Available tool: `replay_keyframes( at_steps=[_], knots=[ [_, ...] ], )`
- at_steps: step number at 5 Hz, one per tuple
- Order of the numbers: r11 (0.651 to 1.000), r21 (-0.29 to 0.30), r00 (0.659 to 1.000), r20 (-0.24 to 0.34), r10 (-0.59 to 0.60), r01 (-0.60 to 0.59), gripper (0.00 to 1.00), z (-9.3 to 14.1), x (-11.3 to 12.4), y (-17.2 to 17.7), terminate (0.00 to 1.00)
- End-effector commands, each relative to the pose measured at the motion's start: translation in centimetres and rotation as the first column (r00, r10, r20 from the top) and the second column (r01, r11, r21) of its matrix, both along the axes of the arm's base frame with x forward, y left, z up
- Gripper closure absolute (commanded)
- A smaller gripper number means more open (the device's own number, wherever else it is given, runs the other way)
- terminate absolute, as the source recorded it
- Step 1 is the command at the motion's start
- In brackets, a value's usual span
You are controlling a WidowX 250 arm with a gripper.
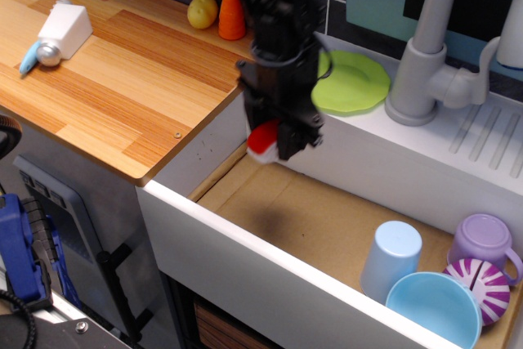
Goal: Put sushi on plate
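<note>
The sushi, a small toy with a red top over a white base, hangs in my gripper, which is shut on it well above the sink floor. The black arm comes down from the top of the view. The lime-green plate lies flat on the white ledge behind the sink, just right of and behind my gripper; the arm hides its left edge.
In the sink's right corner stand a light blue cup, a light blue bowl, a purple cup and a purple-and-white striped toy. A grey faucet rises right of the plate. A wooden counter carries small toys.
</note>
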State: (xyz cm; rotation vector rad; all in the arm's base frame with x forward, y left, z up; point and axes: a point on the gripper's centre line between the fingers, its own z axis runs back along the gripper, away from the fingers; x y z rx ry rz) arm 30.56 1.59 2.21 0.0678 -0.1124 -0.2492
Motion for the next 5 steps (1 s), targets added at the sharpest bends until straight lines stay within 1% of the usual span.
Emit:
replay_keyframes(
  at_steps=[1, 2, 3, 4, 5],
  knots=[
    [0.997, 0.072, 0.993, 0.117, -0.019, 0.011, 1.00, 5.2, 2.7, -0.3, 0.00],
    [0.995, 0.088, 0.987, 0.148, -0.061, 0.048, 1.00, 6.0, 5.3, -0.3, 0.00],
    [0.992, 0.089, 0.979, 0.173, -0.108, 0.094, 1.00, 5.9, 7.5, 0.4, 0.00],
    [0.989, 0.079, 0.975, 0.177, -0.136, 0.124, 1.00, 6.1, 8.8, 0.5, 0.00],
    [0.990, 0.045, 0.967, 0.213, -0.144, 0.137, 1.00, 5.0, 8.9, 0.7, 1.00]
  ],
)
